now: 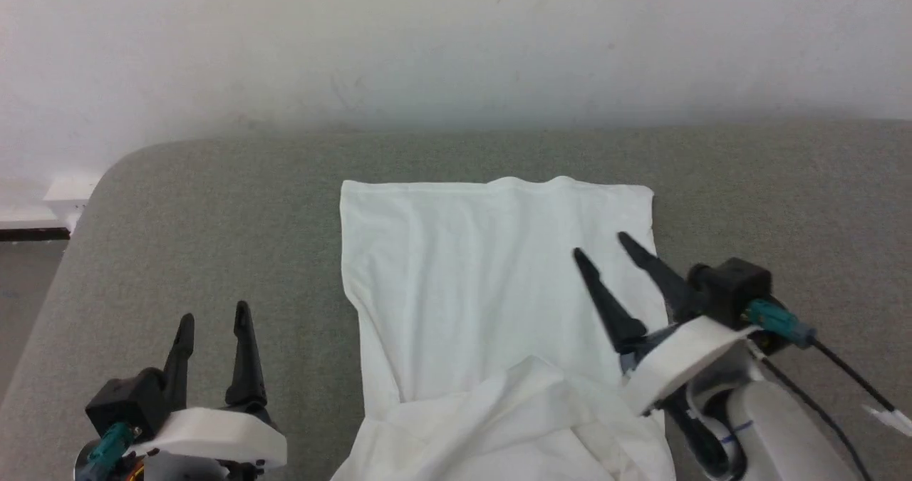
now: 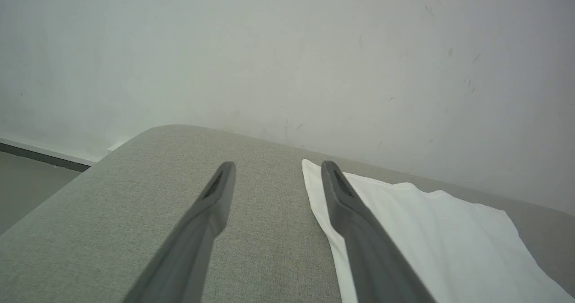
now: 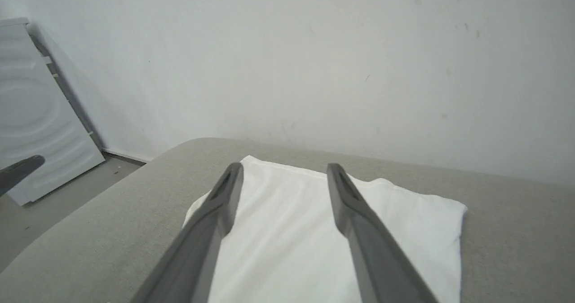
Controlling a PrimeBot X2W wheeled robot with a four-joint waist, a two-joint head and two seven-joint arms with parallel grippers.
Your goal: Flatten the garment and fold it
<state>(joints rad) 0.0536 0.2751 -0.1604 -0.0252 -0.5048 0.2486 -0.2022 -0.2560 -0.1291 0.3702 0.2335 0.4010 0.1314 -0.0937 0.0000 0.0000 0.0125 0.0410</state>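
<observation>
From the head view, the garment lies in the middle of the bench. Its far edge is straight and its far part smooth, with no sleeve sticking out at either side. Toward the near edge the cloth is heaped in loose folds. My left gripper sits near the bench's near left corner, well apart from the cloth, jaws spread and empty. My right gripper is over the garment's right side, jaws also spread, pinching nothing.

In the left wrist view, my fingers stand wide over bare bench, the garment's left edge just beside one of them.

In the right wrist view, my fingers stand wide above the smooth white cloth.

I judge the flattening only partly done. The rumpled near part wants smoothing, and the fold across is left to do.
</observation>
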